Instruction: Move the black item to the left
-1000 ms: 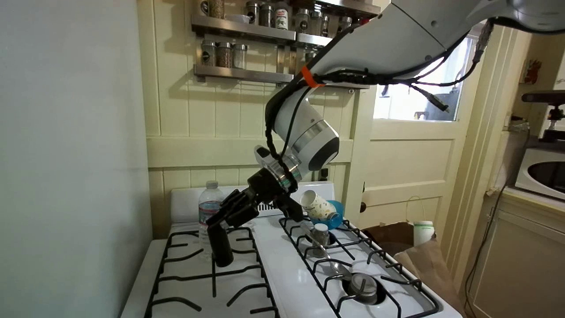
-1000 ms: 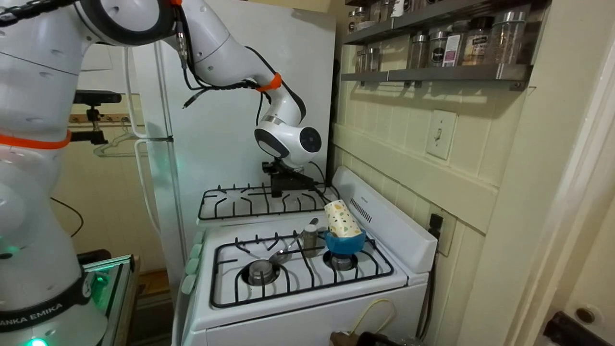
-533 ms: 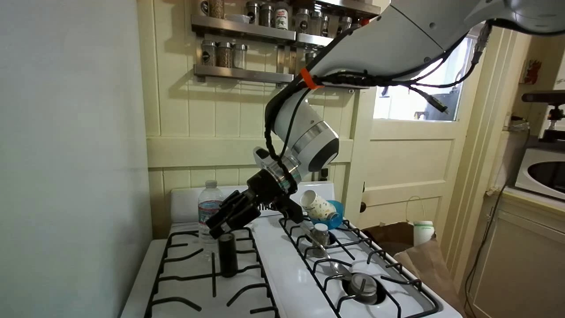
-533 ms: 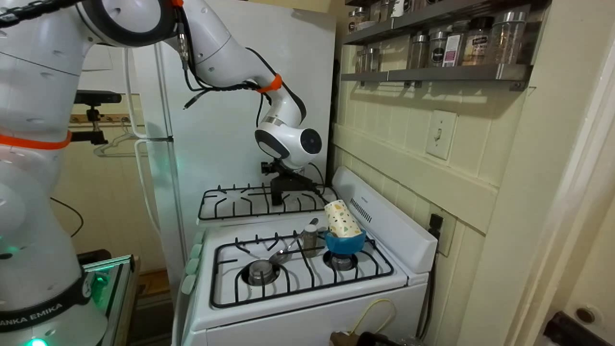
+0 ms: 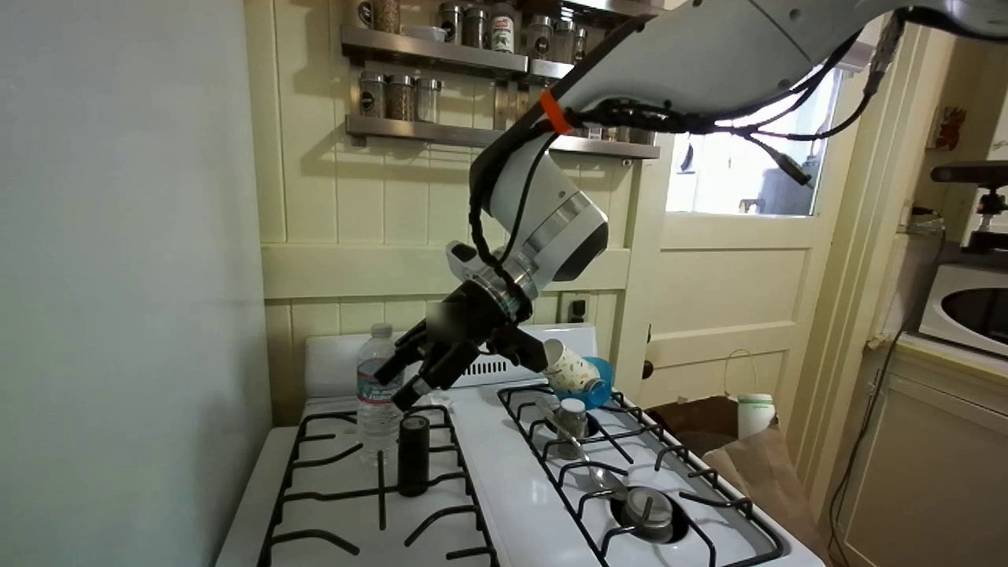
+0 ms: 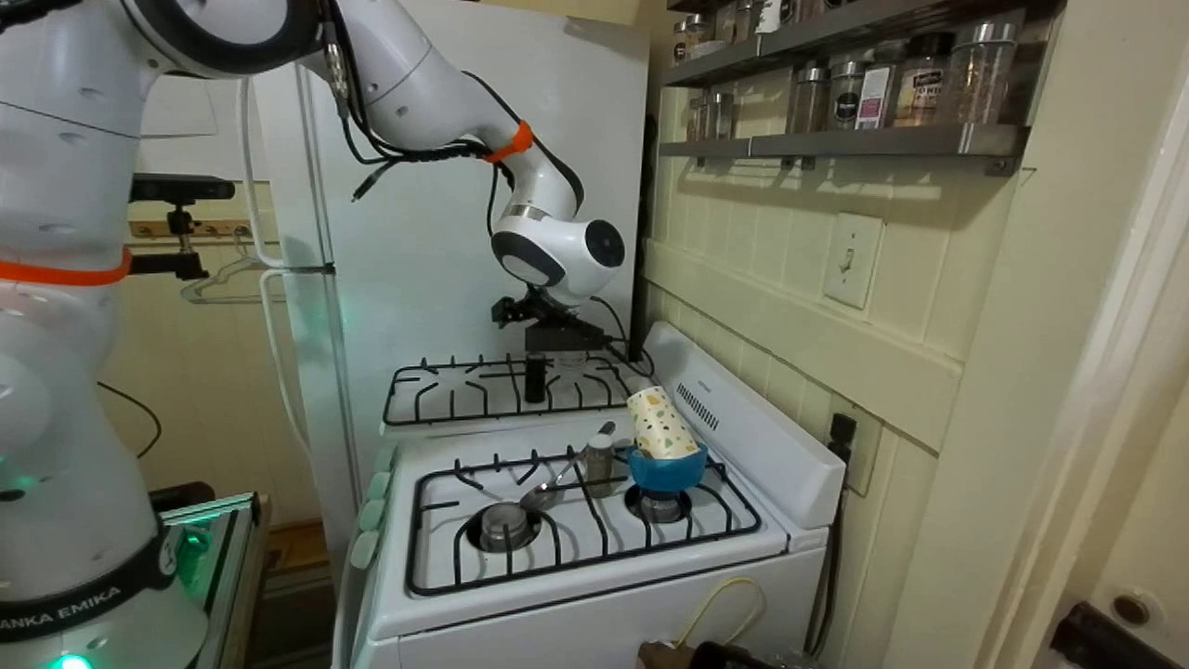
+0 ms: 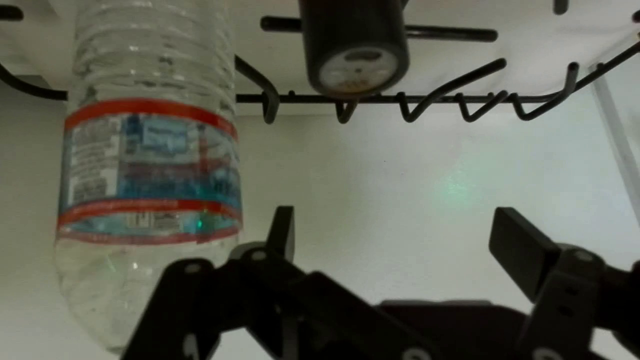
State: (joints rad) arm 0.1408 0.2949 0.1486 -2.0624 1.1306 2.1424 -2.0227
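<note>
The black item [image 5: 413, 457], a short dark cylinder, stands upright on the stove's left-hand grate in an exterior view. It also shows as a dark post [image 6: 535, 381] on the far grate. In the wrist view the black item [image 7: 355, 40] is at the top edge, its round pale-marked end towards me, well apart from the fingers. My gripper [image 7: 392, 222] is spread wide with only pale background between its pads. From outside, the gripper [image 5: 393, 389] hovers just above the item, tilted, not touching it as far as I can see.
A clear water bottle [image 7: 150, 170] stands close beside the left finger; the bottle [image 5: 378, 394] is behind the item. Black grates [image 5: 323, 496] cover the stove. A patterned cup [image 6: 659, 423] in a blue bowl [image 6: 667, 469], a spice jar [image 6: 599, 465] and a spoon [image 6: 548, 492] sit on the nearer burners.
A second ago the item hung tilted from the gripper. It has been let go and stands upright on the grate. The jaws have spread wider and the gripper has risen slightly off it.
</note>
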